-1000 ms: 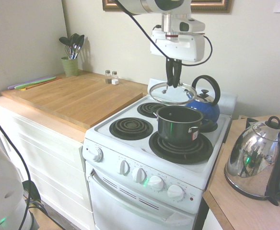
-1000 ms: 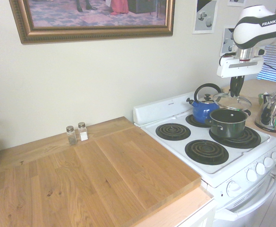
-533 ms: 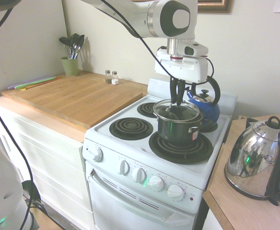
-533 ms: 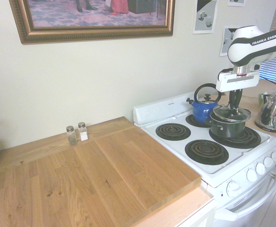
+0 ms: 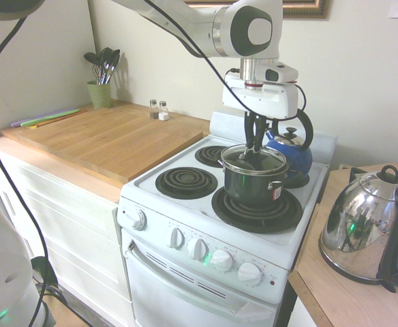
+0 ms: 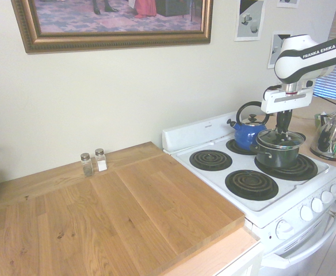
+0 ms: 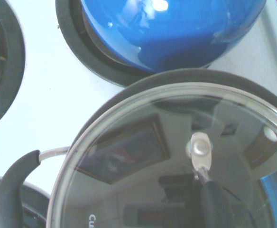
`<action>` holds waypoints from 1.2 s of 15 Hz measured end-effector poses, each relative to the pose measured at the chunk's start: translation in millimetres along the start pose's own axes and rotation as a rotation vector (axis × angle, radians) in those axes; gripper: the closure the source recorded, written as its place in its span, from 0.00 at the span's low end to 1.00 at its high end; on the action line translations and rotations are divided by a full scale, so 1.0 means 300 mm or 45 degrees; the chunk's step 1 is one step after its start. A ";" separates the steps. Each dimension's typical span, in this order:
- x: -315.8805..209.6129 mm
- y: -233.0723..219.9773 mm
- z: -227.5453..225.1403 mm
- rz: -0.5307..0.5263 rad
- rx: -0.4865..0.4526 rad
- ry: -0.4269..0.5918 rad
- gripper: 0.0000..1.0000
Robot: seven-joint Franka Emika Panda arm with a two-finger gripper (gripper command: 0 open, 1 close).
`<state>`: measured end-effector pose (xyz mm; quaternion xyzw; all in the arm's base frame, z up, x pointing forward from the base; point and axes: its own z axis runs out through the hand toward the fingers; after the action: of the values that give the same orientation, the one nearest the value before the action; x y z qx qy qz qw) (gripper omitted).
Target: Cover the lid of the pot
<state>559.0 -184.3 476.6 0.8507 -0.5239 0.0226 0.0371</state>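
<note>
The dark saucepan pot (image 5: 255,184) stands on the front right burner of the white stove (image 5: 185,160). The clear glass lid (image 5: 253,159) with its metal rim lies over the pot's mouth and looks level on the rim. My gripper (image 5: 254,144) points straight down over the lid's middle, its fingers shut close together on the small central knob. From the other side, the lid (image 6: 281,138) sits on the pot (image 6: 278,156) under the gripper (image 6: 281,129). In the wrist view the glass lid (image 7: 143,161) fills the lower part.
A blue kettle (image 5: 291,146) sits on the back right burner, right behind the pot and close to the gripper; it shows as the blue kettle (image 7: 171,28) in the wrist view. A chrome electric kettle (image 5: 366,235) stands on the right counter. Left of the stove lies a wooden board (image 5: 110,136) with salt and pepper shakers (image 5: 158,109).
The arm came down and forward with the lid, from hanging above and behind the pot to resting on the pot's mouth. The gripper stays on the knob.
</note>
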 end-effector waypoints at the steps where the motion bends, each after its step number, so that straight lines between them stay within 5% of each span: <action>1: 0.003 -0.011 0.002 -0.003 0.000 0.002 1.00; 18: -0.020 -0.045 0.040 -0.058 -0.132 0.077 1.00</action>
<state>568.3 -173.9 463.7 0.8582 -0.5037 0.0201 0.0975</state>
